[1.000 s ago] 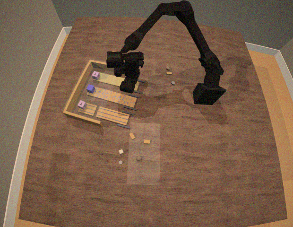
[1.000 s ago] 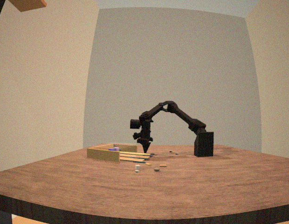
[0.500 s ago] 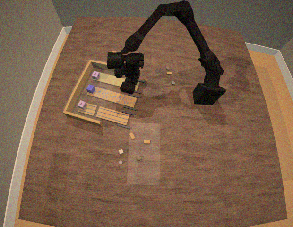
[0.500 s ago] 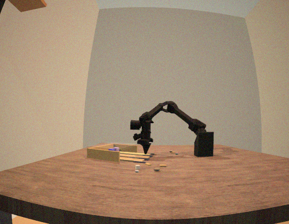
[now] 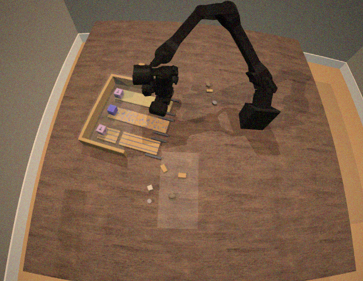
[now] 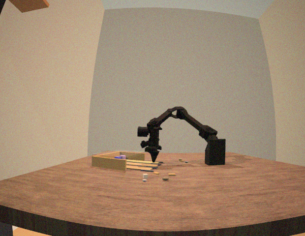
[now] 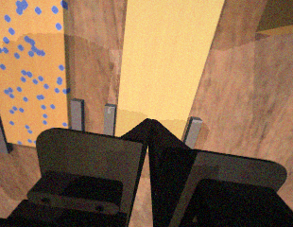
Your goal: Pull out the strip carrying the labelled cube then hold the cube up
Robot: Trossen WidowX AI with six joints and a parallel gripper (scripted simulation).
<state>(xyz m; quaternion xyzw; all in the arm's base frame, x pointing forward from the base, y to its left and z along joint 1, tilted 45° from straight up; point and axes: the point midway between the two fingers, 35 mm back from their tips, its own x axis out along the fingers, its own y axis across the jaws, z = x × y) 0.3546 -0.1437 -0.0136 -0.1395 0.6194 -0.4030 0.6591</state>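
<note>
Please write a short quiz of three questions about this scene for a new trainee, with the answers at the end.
1. True or false: the gripper is shut and holds nothing.
2. Which strip lies in two pieces? A) the plain yellow strip B) the dotted strip C) the lined strip
3. Fill in: the blue cube sits on the ______ strip.

Key
1. True. The fingers meet at a point over the near end of the plain yellow strip, with nothing between them.
2. C. A gap splits it near the pink cube.
3. Dotted.
</note>
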